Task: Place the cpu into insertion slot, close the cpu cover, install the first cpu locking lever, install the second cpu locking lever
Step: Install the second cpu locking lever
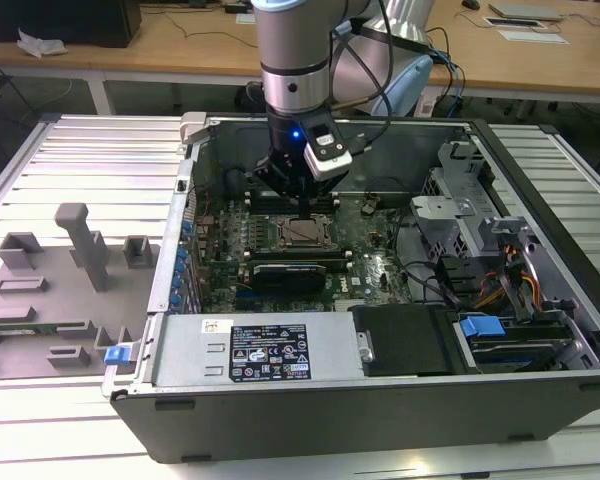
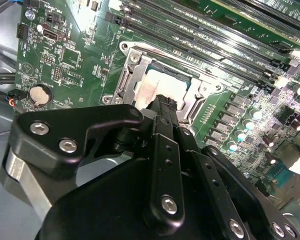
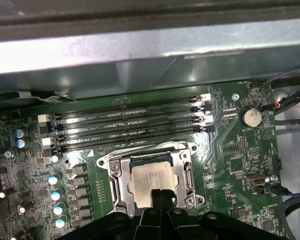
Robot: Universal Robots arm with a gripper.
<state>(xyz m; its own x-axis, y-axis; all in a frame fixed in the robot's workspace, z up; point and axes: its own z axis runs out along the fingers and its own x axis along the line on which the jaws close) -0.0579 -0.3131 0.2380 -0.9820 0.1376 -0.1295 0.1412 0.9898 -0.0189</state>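
Outwardly, in the exterior view, my gripper hangs low inside the open computer case, just above the cpu, which sits in its socket on the green motherboard. My own fingers are too dark there to read.

Seen in the second wrist view, my gripper has its fingers pressed together with no gap between them, holding nothing; the tips sit over the near edge of the cpu, and my black linkage hides the socket's near side. The cpu cover frames the chip.

Lastly, the first wrist view shows my closed gripper at the cpu, with the cpu cover lying flat around it; whether I touch the chip I cannot tell.
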